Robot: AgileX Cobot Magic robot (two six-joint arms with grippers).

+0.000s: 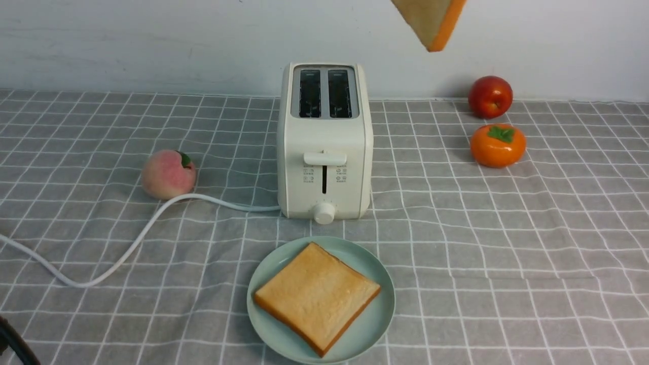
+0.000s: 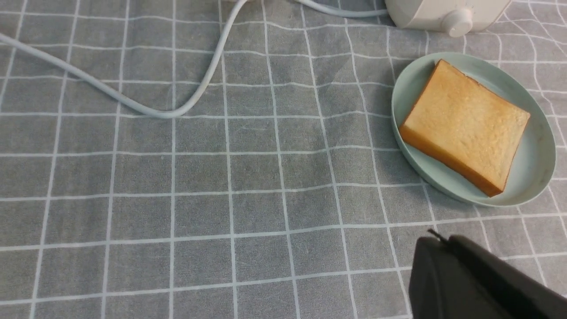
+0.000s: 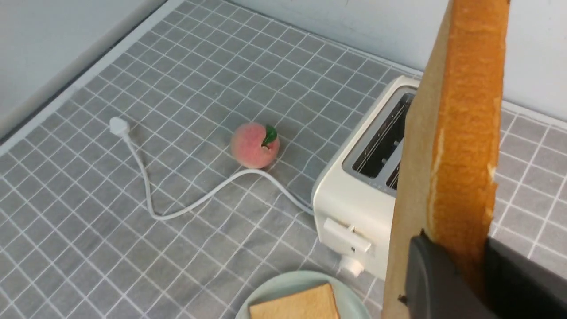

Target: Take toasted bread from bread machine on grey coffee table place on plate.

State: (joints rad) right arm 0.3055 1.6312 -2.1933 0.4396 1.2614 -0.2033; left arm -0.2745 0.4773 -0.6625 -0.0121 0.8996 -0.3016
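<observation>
A cream-white toaster stands in the middle of the grey worktop. The two slots on its top show only dark insides. Its lever sits at the top of its track.

Just in front of the toaster is a round, pale green plate. One slice of bread, the flat toast, lies on the plate. It is golden on top with a darker orange crust. It is turned so that one corner points at the toaster, and it covers most of the plate.

The other slice, the high toast, hangs in the air. It is well above the worktop and off to the right of the toaster. From the front only its lower corner shows. The right jaws are clenched on it, with one dark jaw on each flat side.

The left jaws are pressed tight together with nothing between them. They hang over the bare cloth to the left of the plate.

A white cord runs from the toaster across the cloth, passing just beside a pink peach. On the right, near the wall, a red apple sits behind an orange fruit.
</observation>
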